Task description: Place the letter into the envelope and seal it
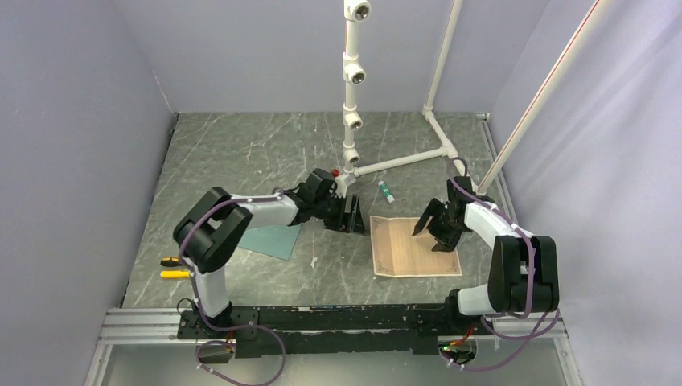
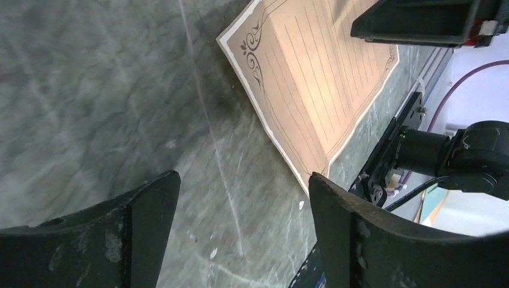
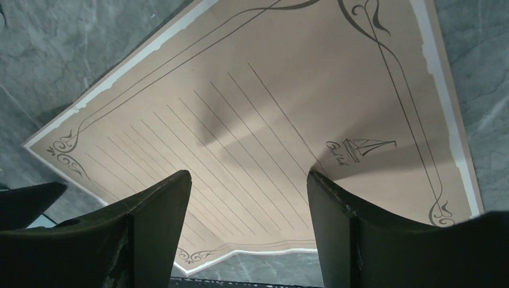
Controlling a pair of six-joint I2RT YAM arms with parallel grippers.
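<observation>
Right, the letter (image 1: pixel 416 247) lies flat on the table (image 1: pixel 241 153), right of centre near the front edge, my right gripper (image 1: pixel 437 228) spread above it, holding nothing. My left gripper (image 1: pixel 354 215), also spread, hangs just off its left edge. Flat paper may skid or crumple if I pinch. The top view shows the envelope (image 1: pixel 277 239), half under my left arm (image 1: pixel 241 213).

One letter (image 1: pixel 414 248), one envelope (image 1: pixel 273 239)

Open tabletop (image 1: pixel 338 261) between envelope (image 1: pixel 273 239) and letter (image 1: pixel 414 249); white pipe stand (image 1: pixel 351 121) and glue stick behind.
</observation>
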